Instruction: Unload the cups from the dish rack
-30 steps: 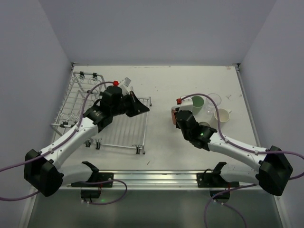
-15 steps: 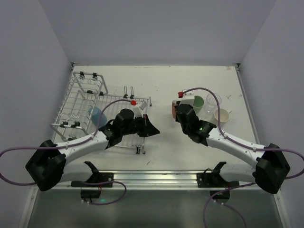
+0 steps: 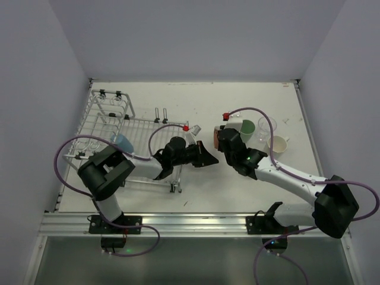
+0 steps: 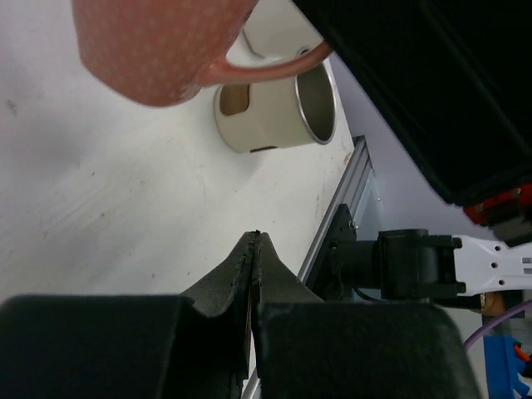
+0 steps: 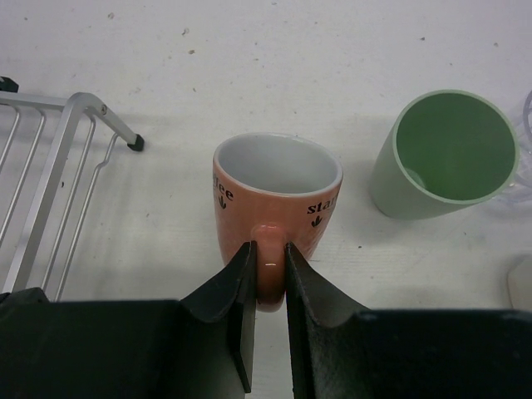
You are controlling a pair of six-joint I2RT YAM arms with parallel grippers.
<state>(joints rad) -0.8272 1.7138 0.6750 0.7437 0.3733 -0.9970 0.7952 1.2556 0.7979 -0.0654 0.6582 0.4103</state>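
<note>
Right gripper [image 5: 267,253] is clamped on the pink mug's [image 5: 249,204] handle, holding it up off the table; left gripper [image 4: 256,249], jaws together and empty, has swung off the dish rack [image 3: 89,127], where a blue cup [image 3: 122,142] still waits

You see a salmon mug [image 5: 277,195] upright, white inside, just beside the pale green cup [image 5: 445,158]. A clear cup [image 3: 267,125] and a cream cup [image 3: 277,144] stand near. One blue cup [image 3: 123,142] lies in the silver wire dish rack [image 3: 97,127].
</note>
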